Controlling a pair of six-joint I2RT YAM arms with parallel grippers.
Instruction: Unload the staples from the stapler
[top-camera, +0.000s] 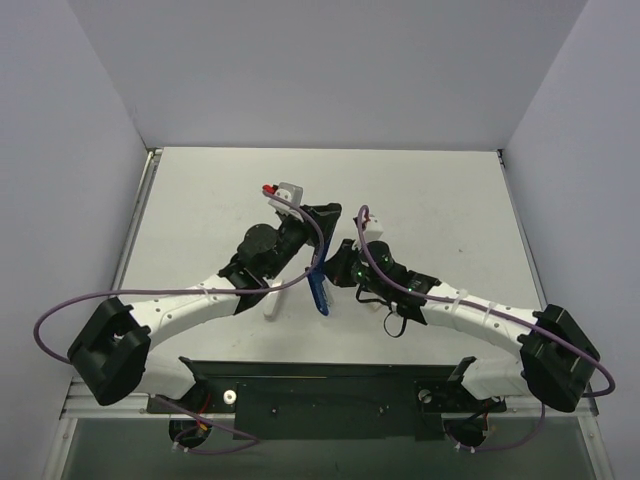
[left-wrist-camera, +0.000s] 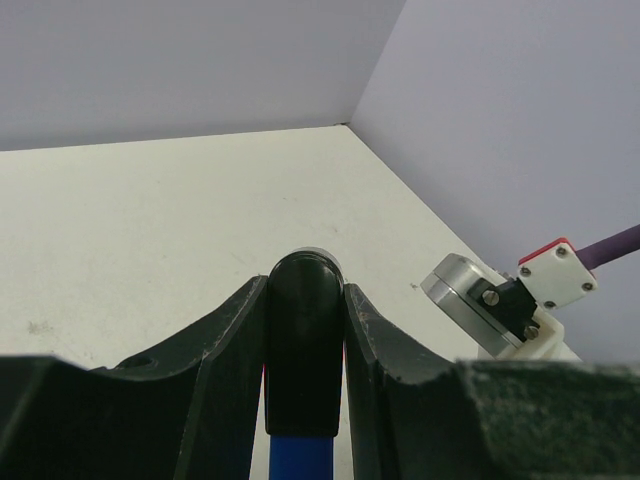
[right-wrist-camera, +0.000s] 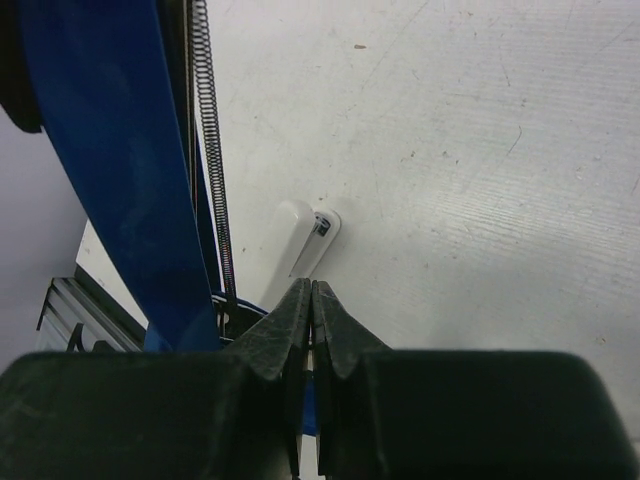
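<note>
Left arm (top-camera: 190, 305) and right arm (top-camera: 480, 315) angled inward, left hand (left-wrist-camera: 305, 295) clamped partway, right hand (right-wrist-camera: 311, 297) pinched fully together

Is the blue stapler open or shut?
Open. The stapler shows its long thin spring bare beside the blue body, while the left gripper pinches its black end.
</note>
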